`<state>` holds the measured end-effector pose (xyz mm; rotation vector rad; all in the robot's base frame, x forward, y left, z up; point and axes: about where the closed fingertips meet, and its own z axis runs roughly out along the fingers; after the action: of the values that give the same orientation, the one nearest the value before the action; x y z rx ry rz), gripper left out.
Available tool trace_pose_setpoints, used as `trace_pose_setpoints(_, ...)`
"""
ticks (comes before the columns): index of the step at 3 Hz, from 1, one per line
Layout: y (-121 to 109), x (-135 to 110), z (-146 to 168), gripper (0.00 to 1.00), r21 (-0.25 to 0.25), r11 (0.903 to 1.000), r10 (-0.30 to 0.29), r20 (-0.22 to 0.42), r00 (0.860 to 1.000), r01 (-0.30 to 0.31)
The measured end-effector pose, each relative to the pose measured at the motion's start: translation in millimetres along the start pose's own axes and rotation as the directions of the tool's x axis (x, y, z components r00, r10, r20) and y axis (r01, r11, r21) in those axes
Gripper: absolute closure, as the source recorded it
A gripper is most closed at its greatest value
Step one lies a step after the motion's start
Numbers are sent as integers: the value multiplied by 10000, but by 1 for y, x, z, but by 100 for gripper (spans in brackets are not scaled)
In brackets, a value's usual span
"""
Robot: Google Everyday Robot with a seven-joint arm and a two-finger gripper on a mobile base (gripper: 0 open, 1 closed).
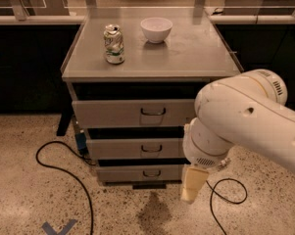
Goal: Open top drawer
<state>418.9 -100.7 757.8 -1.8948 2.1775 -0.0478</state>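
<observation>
The top drawer (122,113) is the widest grey front of the cabinet, just under the cabinet top (186,58), with a dark loop handle (153,112) at its middle. A dark gap shows above it. Two narrower drawers (132,149) sit below it. My white arm (245,116) fills the right foreground and hides the right ends of the drawer fronts. My gripper (191,184) hangs cream-coloured under the arm, low and to the right of the drawers, near the floor and apart from the handle.
A dented can (113,44) and a white bowl (156,29) stand on the cabinet top. Black cables (63,173) loop on the speckled floor on the left and also on the right (230,190). Blue tape (59,227) marks the floor. Dark counters run behind.
</observation>
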Motion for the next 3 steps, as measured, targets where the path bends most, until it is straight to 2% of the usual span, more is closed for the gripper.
trace_pose_setpoints(1, 0, -1, -1, 0, -2, 10000, 8, 17, 10000, -8)
trace_pose_setpoints(2, -3, 13, 6, 0, -119, 9992, 396, 624, 9973, -389)
trace_pose_setpoints(3, -44, 36, 31, 0, -216, 9972, 740, 2128, 9743, -710)
